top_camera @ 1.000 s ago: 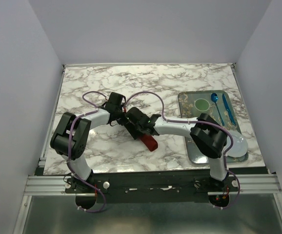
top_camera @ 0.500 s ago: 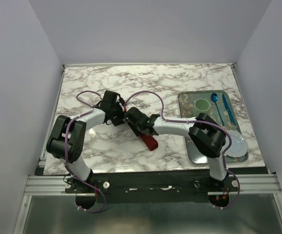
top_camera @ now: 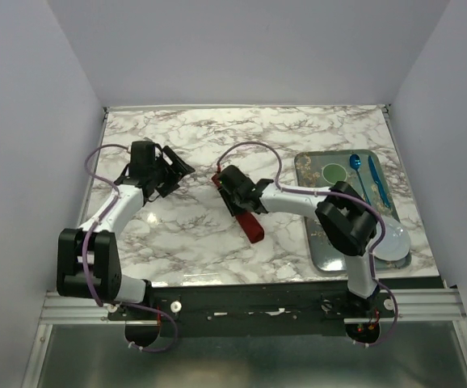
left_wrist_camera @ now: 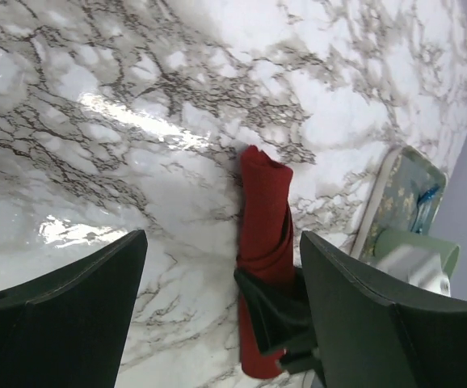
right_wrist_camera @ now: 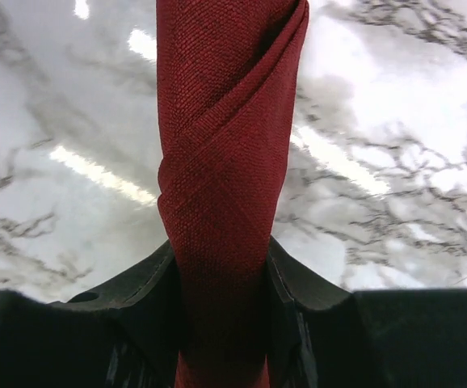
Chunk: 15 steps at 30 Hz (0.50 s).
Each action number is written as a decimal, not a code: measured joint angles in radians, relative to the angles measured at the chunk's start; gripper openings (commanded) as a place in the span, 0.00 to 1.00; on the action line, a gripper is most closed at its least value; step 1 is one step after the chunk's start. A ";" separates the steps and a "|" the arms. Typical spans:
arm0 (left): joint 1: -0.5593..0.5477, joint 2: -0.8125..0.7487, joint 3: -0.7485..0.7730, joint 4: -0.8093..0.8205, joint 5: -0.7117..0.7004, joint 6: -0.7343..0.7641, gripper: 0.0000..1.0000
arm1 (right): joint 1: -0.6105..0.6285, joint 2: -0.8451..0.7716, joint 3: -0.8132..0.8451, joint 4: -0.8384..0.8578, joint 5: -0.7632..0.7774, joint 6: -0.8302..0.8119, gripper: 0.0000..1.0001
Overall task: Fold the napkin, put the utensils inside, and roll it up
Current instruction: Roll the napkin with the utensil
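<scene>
Dark red cloth, the napkin (top_camera: 253,229), lies as one slim, tight roll near the middle of the marble table (top_camera: 298,129). In the overhead view its long axis runs from 11 to 5 o'clock.

Right wrist view: the roll's spiral overlaps show, and the right gripper (right_wrist_camera: 221,279) is clamped on it, with one black finger (right_wrist_camera: 149,279) pressed to each side. The overhead view hides this contact under the wrist.

Left wrist view: the roll's far, open end shows, and the left gripper (left_wrist_camera: 221,242) has its jaws wide apart and holds nothing. Only the overhead view places this gripper, at 10 o'clock of the napkin and well apart from it.

Counts: one napkin and two arms. One tray (top_camera: 302,162) sits at 3 o'clock with one green cup (top_camera: 334,173) and two blue cutlery pieces (top_camera: 376,182). One white dish (top_camera: 395,239) is at its near right corner.
</scene>
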 measured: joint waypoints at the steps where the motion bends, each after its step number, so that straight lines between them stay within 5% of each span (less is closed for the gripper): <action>1: 0.000 -0.023 0.000 -0.004 0.004 0.006 0.86 | -0.019 0.002 0.005 -0.005 -0.010 0.002 0.45; 15: -0.008 -0.174 -0.139 0.003 0.145 0.023 0.86 | -0.317 0.174 0.303 -0.155 -0.148 -0.034 0.46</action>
